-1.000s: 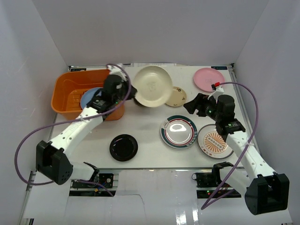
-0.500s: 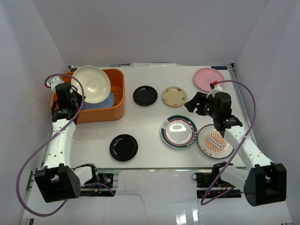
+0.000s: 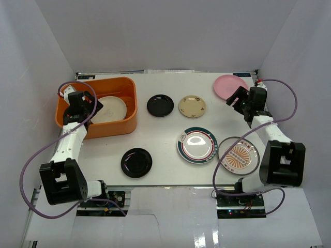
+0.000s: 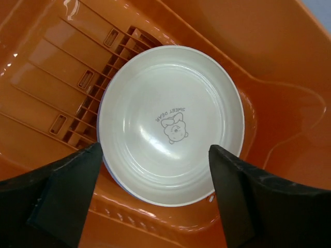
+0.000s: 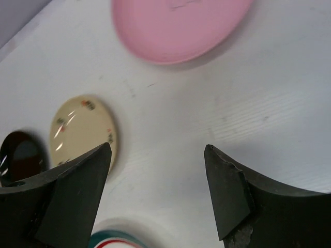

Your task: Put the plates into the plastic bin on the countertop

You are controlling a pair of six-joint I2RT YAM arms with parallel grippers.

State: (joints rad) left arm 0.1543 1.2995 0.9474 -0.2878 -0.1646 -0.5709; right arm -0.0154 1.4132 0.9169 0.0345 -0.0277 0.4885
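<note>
Nearest to me on the flat white bench (image 3: 165, 135) lie a glossy black round plate (image 3: 136, 162), a white plate with an orange sunburst pattern (image 3: 238, 155) and a white plate with a green and red rim (image 3: 197, 145). Behind them lie a second glossy black plate (image 3: 160, 105) and a small cream plate (image 3: 192, 106). At the far right corner lies a pink round plate (image 3: 230, 86). All six are outside the orange plastic bin with the rolled rim (image 3: 132, 111), which stands at the far left.

Inside the bin a large off-white plate (image 4: 170, 124) lies flat on a light blue plate, of which only a thin edge (image 4: 109, 178) shows. So I judge that two plates are delivered and that fetching the next one is the step now in hand.

The left arm (image 3: 70, 139) stretches along the left side, its wrist above the bin and looking down. The left jaws stand wide apart over the off-white plate and hold nothing.

The right arm (image 3: 266, 129) reaches far along the right edge. The right jaws are also apart and empty, just on the near side of the pink plate. This plate seems to be the next one. It is shallow and lies flat, so I think the move calls for a low approach, with one jaw over the rim and one under.
</note>
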